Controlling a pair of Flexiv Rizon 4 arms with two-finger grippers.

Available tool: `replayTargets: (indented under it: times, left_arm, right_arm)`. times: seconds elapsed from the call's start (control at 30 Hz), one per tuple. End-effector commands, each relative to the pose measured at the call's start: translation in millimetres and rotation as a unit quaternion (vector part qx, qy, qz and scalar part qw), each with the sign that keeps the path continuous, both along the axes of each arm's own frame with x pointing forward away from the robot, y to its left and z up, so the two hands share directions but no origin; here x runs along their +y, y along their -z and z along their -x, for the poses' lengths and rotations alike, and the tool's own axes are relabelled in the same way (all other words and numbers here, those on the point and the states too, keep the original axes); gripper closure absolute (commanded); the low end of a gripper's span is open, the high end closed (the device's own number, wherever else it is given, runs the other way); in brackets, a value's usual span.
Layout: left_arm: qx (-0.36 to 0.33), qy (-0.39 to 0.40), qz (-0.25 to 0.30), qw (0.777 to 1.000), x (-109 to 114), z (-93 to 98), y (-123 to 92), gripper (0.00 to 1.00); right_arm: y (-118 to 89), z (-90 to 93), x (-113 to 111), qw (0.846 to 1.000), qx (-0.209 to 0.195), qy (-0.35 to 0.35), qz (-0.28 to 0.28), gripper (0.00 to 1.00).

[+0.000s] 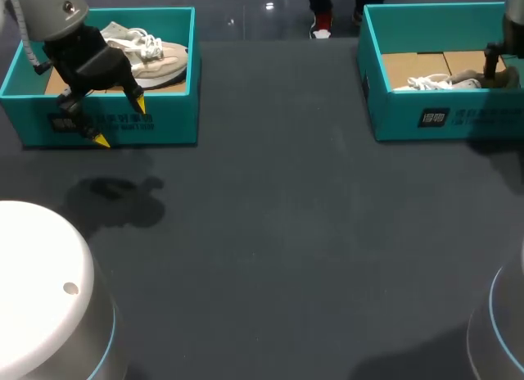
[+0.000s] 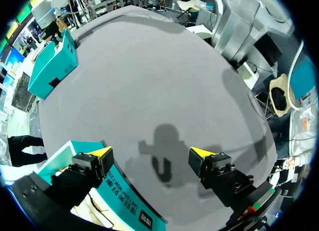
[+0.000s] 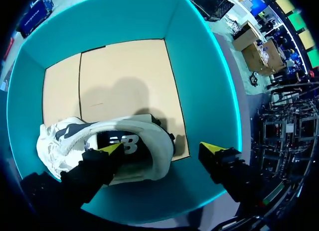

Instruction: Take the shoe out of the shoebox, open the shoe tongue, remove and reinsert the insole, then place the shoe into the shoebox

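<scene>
Two teal shoeboxes stand at the table's far side. The left shoebox (image 1: 123, 122) holds a beige shoe (image 1: 151, 56); my left gripper (image 1: 121, 122) hangs open above its front wall, nothing between the fingers. In the left wrist view that gripper (image 2: 150, 152) spans the box wall (image 2: 124, 201) and the bare table. The right shoebox (image 1: 434, 114) holds a white shoe (image 1: 442, 82). My right gripper (image 3: 162, 149) is open inside this box (image 3: 199, 66), one finger over the dark opening of the shoe (image 3: 65, 141), the other beside the heel.
The dark grey table (image 1: 270, 232) stretches wide between the two boxes. White rounded arm bases sit at the near left (image 1: 41, 290) and near right (image 1: 499, 331) corners. The right shoebox (image 2: 52, 64) shows far ahead in the left wrist view.
</scene>
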State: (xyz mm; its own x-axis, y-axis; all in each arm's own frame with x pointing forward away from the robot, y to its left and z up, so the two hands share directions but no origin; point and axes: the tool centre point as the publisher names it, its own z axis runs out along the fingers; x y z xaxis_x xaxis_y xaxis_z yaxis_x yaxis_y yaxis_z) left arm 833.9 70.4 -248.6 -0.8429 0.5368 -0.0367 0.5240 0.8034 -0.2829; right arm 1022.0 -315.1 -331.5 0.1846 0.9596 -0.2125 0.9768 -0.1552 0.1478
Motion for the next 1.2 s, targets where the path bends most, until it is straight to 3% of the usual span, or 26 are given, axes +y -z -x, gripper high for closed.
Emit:
replayTargets:
  times: [0.03, 0.27, 0.6, 0.97, 1.2]
  left_arm:
    - [-0.001, 0.0, -0.001, 1.0, 0, 0.4, 0, 0.0]
    - [-0.001, 0.0, -0.001, 1.0, 0, 0.4, 0, 0.0]
    - [-0.001, 0.0, -0.001, 1.0, 0, 0.4, 0, 0.0]
    - [-0.001, 0.0, -0.001, 1.0, 0, 0.4, 0, 0.0]
    - [-0.001, 0.0, -0.001, 1.0, 0, 0.4, 0, 0.0]
  right_arm:
    - [-26, 9.8, 6, 1.0, -0.006, 0.003, -0.005, 0.0]
    - [-62, 21.0, 11, 1.0, -0.001, 0.007, -0.027, 0.0]
    - [-116, 58.1, 20, 0.998, -0.015, -0.018, -0.061, 0.0]
    - [-149, 81.4, 32, 0.998, -0.013, -0.025, -0.056, 0.0]
    - [-153, 82.6, 34, 0.997, -0.01, -0.035, -0.072, 0.0]
